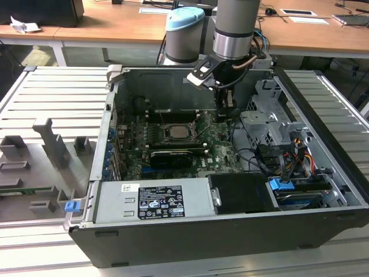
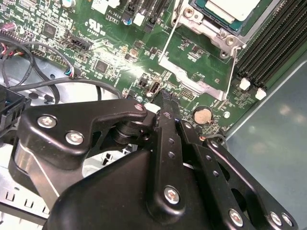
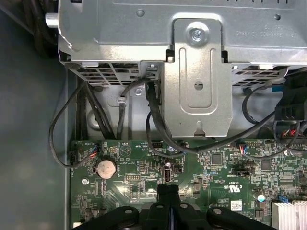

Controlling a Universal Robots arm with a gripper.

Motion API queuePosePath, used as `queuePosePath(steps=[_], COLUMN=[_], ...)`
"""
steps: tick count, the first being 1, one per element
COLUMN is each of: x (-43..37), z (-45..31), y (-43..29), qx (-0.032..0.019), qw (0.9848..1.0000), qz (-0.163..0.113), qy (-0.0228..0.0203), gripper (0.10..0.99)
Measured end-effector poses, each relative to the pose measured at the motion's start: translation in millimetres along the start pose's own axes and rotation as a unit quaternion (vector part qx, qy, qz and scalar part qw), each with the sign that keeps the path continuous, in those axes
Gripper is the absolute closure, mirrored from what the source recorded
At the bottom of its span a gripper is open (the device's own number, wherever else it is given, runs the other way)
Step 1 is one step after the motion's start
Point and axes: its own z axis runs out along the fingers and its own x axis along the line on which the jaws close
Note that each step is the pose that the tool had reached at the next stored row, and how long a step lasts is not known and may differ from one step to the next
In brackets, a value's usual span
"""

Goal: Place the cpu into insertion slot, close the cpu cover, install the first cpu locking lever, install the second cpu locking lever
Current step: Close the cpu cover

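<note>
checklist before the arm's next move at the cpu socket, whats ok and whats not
1. cpu lying in the insertion slot: ok.
2. cpu cover fully down: cannot tell.
3. Wire locking lever latched: cannot tell.
4. gripper empty: ok, shut on nothing.
5. gripper off the socket, beside the coin cell: ok.
6. Black cables clear of the gripper: ok.
</note>
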Motion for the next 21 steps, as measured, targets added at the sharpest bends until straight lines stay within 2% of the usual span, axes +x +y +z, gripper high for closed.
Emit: queuePosePath(steps=[21], x=[0.9], z=[13.4], y=[0.2], qx=[0.0], qw=[1.0], qz=[0.0], qy=[0.0], gripper=[0.976])
